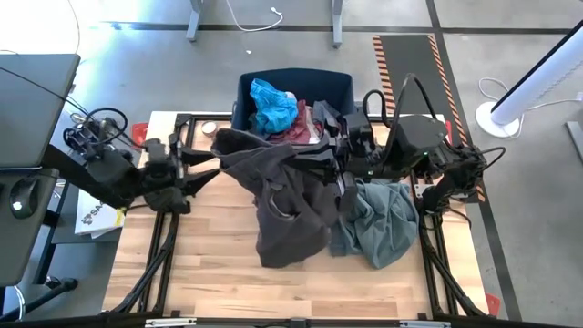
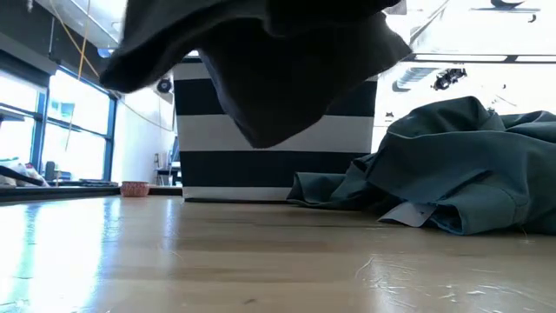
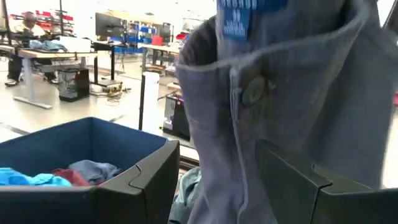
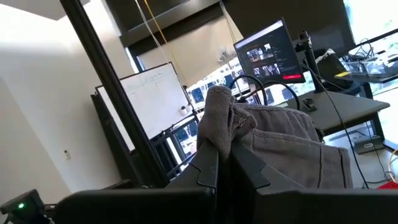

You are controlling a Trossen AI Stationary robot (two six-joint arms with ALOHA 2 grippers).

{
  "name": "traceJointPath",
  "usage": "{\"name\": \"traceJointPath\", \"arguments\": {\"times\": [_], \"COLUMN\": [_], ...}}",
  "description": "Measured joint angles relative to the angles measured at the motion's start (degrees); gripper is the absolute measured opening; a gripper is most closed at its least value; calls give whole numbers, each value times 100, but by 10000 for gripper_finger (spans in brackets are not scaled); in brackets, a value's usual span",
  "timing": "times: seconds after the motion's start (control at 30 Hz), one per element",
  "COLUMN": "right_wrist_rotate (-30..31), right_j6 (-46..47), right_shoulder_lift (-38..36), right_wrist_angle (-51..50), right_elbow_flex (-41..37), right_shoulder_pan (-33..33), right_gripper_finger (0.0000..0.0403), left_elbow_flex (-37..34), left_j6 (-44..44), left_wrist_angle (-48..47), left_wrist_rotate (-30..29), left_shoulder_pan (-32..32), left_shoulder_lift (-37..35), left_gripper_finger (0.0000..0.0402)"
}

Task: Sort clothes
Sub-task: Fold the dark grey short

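Observation:
The dark grey-brown trousers [image 1: 284, 205] are held up by my right gripper alone, and their lower part hangs over the table. In the low view the trousers [image 2: 261, 69] hang clear of the tabletop. My left gripper [image 1: 211, 157] is just short of their left end and my right gripper [image 1: 344, 160] on their right end. A grey-green shirt [image 1: 378, 223] lies crumpled on the table at the right, and it also shows in the low view [image 2: 460, 183]. The navy bin [image 1: 250, 91] at the far edge holds a bright blue piece [image 1: 271, 105] and a maroon piece [image 1: 301, 128]. My left gripper has the trousers' waist end, just below the button [image 3: 224, 155], just beyond its two open fingers [image 3: 152, 180]; the cloth is not yet in the gap between them. It comes level from the table's left. The waist stands up in front of the fingers, lifted clear. My right gripper pinches a bunched fold of the trousers [image 4: 217, 118] between its two fingers [image 4: 208, 168]. It comes about level from the table's right. The fold sticks up past the fingertips and the rest of the cloth hangs down from them, over the table.
The striped bin wall [image 2: 278, 148] stands at the table's far edge. A small round thing [image 2: 133, 188] sits at the far left. The wooden tabletop [image 1: 200, 264] is bare at the near left. Monitors and desks stand beyond the table.

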Motion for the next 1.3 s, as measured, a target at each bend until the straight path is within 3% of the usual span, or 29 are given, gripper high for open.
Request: {"name": "traceJointPath", "arguments": {"times": [0.13,0.3,0.53,0.67,0.87,1.1,1.3], "right_wrist_rotate": [0,-110,-189,-205,-207,151,354], "right_j6": [0,1,-33,-36,-43,-200,-197], "right_shoulder_lift": [0,4,4,4,-16,-140,-142], "right_wrist_angle": [20,136,160,132,82,80,73], "right_elbow_flex": [0,0,0,0,0,0,0], "right_shoulder_pan": [13,58,116,111,115,257,262], "right_gripper_finger": [5,5,5,5,5,5,5], "left_elbow_flex": [-4,-4,-2,-2,-2,-2,-2], "left_j6": [-2,-109,-154,-149,-265,-256,-251], "left_wrist_angle": [73,145,715,1131,894,910,980], "left_wrist_rotate": [554,815,2202,3337,4360,4635,4542], "left_shoulder_pan": [444,886,1357,1517,1500,1376,1369], "left_shoulder_lift": [169,218,379,511,358,74,258], "left_gripper_finger": [208,208,208,208,208,208,207]}}
